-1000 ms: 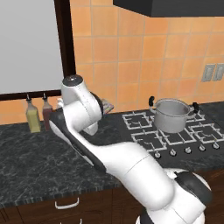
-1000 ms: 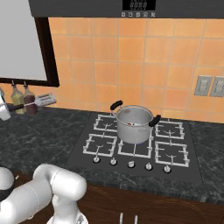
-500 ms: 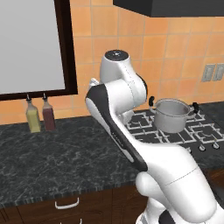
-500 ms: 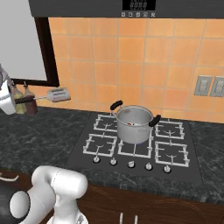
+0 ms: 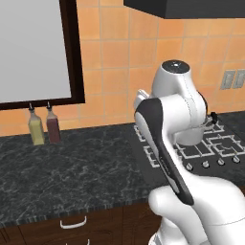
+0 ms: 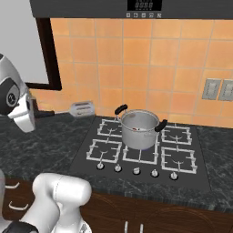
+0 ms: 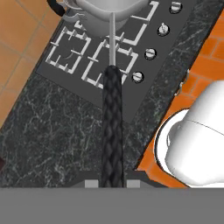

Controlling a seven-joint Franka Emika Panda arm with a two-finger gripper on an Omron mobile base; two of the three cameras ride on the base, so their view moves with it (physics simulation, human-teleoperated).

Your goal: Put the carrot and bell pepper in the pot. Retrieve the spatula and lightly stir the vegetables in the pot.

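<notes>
In the right base view the spatula (image 6: pixel 68 109) hangs in the air at middle left of the frame, above the dark speckled worktop (image 6: pixel 50 141). Its pale slotted blade sits just left of the hob (image 6: pixel 141 152), and its dark handle runs left toward the white arm at the left edge.

In the hand view the hand (image 7: pixel 112 183) sits at the bottom centre with its fingertips (image 7: pixel 91 183) pressed against the braided dark handle of the spatula (image 7: pixel 112 131), pinching it. The handle runs straight up the frame, thins to a pale shaft, and reaches the grey blade at the top edge. Behind the spatula in that view lie the hob grates (image 7: pixel 87 52) and a row of knobs (image 7: pixel 151 53) along the upper right.

The pot (image 6: pixel 139 129) stands on the hob at the centre of the right base view, on the rear grates, with its two black handles pointing upper left and right. Small bits of red and orange show inside near the rim; they are too small to tell apart as pepper or carrot. The spatula blade is well apart from the pot, to the left of it.

In the left base view the white arm (image 5: pixel 174 124) takes up the centre and right of the frame and covers most of the hob. Two oil bottles (image 5: pixel 44 127) stand at the back of the worktop at middle left, under a dark-framed window (image 5: pixel 76 52).
</notes>
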